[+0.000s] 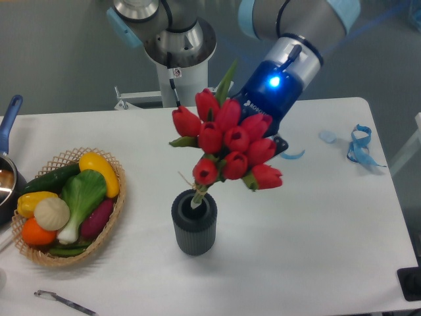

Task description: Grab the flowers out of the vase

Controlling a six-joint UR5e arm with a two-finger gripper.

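Note:
The flowers (227,141), a bunch of red tulip buds with green leaves, hang tilted above the table. Only the tips of their pale stems still reach into the mouth of the vase (194,222), a dark grey ribbed cylinder standing upright at centre front. My gripper (268,153) sits behind the buds on their right side, shut on the flowers; its fingers are mostly hidden by the blooms. A blue light glows on the gripper body.
A wicker basket (108,224) of vegetables lies at the left. A pan with a blue handle (9,115) sits at the far left edge. Blue ribbons (358,148) lie at the back right, and a thin metal tool (62,301) lies at the front left.

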